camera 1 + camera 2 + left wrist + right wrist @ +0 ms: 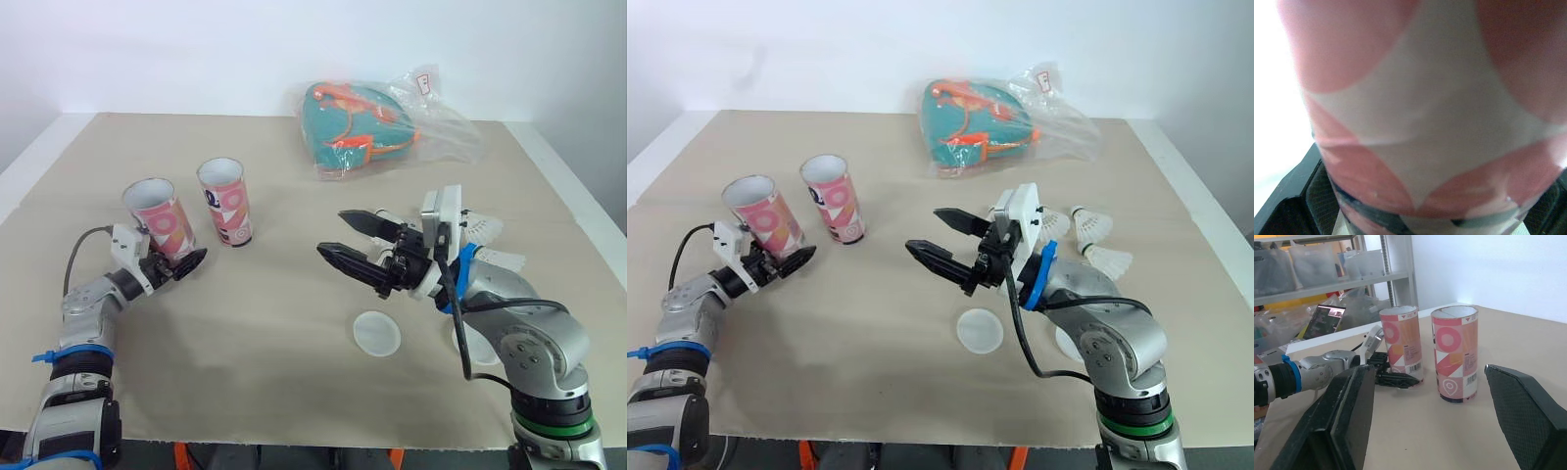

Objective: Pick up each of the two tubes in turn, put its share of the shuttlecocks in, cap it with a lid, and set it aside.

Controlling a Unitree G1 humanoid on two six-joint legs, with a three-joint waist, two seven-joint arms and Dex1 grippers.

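Note:
Two pink-patterned tubes stand open-topped at the table's left: the left tube (157, 217) and the right tube (226, 201). My left gripper (176, 266) is shut on the left tube's base (1415, 147), with a pad (1317, 193) on either side. The right gripper (331, 232) hovers open and empty over the table's middle, pointing toward the tubes (1454, 352). A round white lid (376, 333) lies below it. A second lid (1068, 343) is partly hidden by the right arm. White shuttlecocks (1093, 227) lie behind the right wrist.
A teal and orange bag in clear plastic (364, 125) lies at the back centre. The beige table cover (274, 333) ends near the front edge, and bare cover stretches between the tubes and the lids.

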